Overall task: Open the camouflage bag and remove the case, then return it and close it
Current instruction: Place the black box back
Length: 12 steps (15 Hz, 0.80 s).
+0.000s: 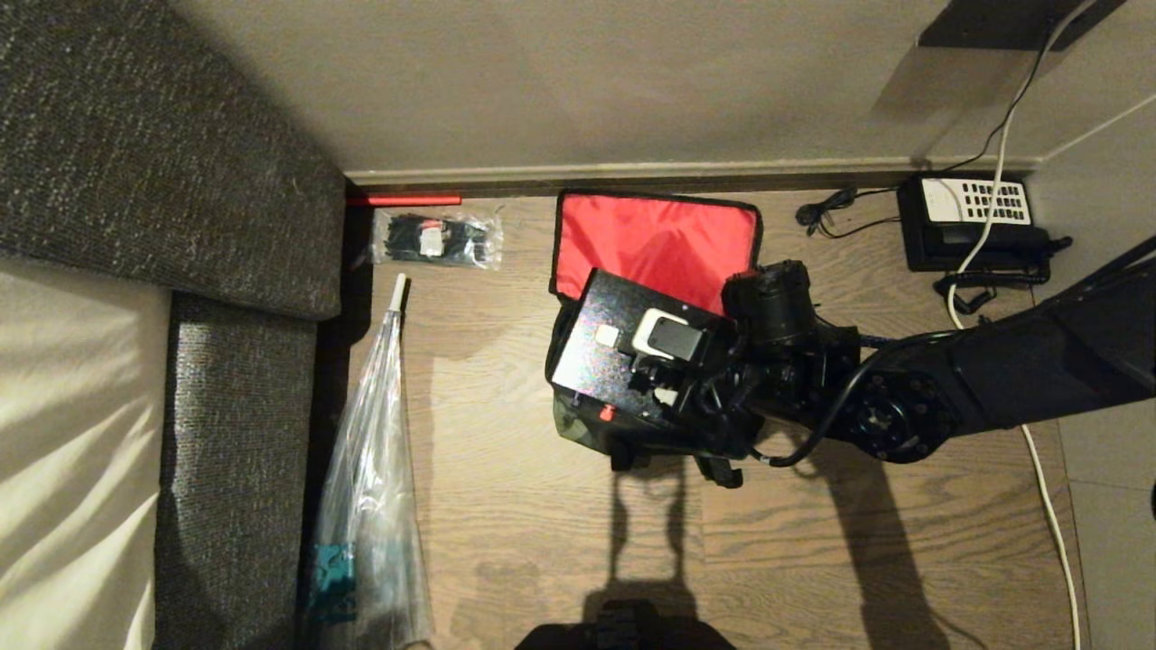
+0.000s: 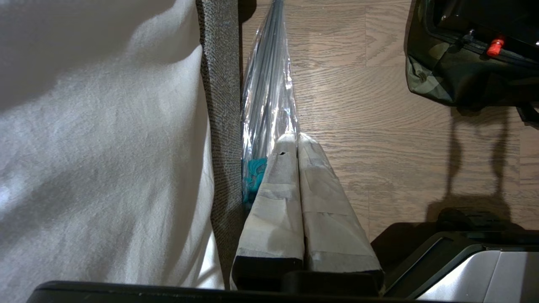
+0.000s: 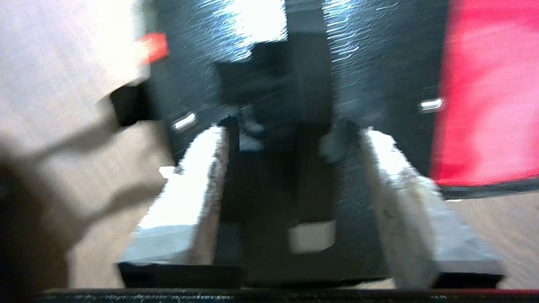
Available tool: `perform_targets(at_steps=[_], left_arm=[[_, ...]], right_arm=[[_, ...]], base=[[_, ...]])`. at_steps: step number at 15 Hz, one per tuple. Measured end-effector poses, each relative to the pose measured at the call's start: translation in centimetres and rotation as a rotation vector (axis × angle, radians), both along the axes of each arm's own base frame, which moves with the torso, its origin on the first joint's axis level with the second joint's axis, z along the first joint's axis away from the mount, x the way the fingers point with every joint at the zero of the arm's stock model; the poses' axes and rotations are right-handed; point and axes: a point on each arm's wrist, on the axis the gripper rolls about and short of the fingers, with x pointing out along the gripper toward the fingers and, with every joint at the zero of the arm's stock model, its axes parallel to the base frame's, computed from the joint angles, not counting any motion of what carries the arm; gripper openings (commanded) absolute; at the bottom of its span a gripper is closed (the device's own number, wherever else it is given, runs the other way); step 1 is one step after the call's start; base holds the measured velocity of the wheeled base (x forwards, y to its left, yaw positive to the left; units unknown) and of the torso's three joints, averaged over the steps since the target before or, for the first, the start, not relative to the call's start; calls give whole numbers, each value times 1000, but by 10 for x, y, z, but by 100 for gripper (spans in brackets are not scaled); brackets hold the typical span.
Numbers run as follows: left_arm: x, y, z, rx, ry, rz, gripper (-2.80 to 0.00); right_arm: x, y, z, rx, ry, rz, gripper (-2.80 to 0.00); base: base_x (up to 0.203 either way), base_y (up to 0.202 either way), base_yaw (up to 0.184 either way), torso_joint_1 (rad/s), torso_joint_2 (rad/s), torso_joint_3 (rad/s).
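The right gripper (image 3: 290, 134) is seen over the top of the case (image 1: 596, 357), its taped fingers (image 3: 198, 168) spread apart on either side of the black handle (image 3: 311, 126); the pads stand clear of the handle, and nothing is clamped between them. The left gripper (image 2: 298, 143) is held high beside the sofa (image 2: 219, 105), its two taped fingers pressed together on nothing.

The camouflage bag (image 1: 578, 429) lies on the wooden floor (image 1: 506, 506) near the skirting of the far wall, with its lid (image 1: 659, 244) thrown back toward the wall so that the red lining is shown. The case is seated in the bag's open mouth, tilted, with its upper part standing above the rim; a small red button (image 1: 607, 413) is seen on its near edge. A clear-wrapped umbrella (image 1: 375, 469) is laid along the sofa's edge, and a black telephone (image 1: 971, 226) sits in the floor's far right corner.
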Motion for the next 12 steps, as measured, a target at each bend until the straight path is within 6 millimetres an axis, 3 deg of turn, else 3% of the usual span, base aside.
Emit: perform_targets(at_steps=[7,12], left_arm=[[0,0,0,0,-1,3,-280],[0,0,0,0,-1,1,-280]], right_arm=[[-47,-28,40,69,19,29,0],[-89,-58,56,299,197,-191,0]], base=[[0,0,0,0,0,0],[0,0,0,0,0,0]])
